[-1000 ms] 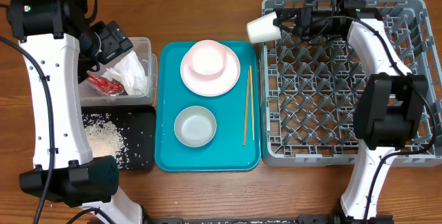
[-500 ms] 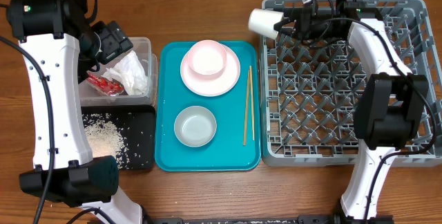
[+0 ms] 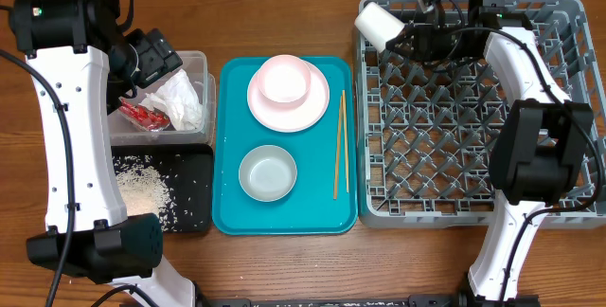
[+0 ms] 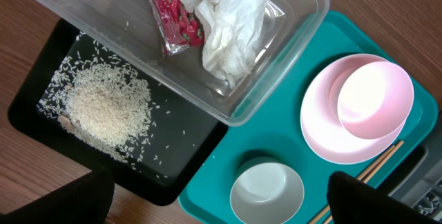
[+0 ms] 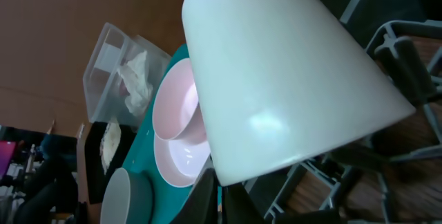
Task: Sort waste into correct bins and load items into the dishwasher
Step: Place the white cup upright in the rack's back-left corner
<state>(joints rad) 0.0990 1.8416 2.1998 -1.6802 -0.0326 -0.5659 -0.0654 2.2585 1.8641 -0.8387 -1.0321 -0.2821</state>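
Right wrist: cup [image 5: 276,79] fills the frame, top end cropped, fingers mostly hidden behind it. Overhead: right gripper [image 3: 409,34] too small to read finger contact. Left wrist: left fingers [image 4: 59,196] are blurred dark blobs, cropped at the bottom corners. Tub [image 4: 304,3] is cut off at the top, chopsticks [image 4: 382,158] at the bottom. Wrapper [image 4: 173,16] partly under napkin [image 4: 231,23].

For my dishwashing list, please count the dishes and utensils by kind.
pink plate: 1
bowls: 2 (pink bowl, pale bowl)
cream cup: 1
chopsticks: 2
total: 6
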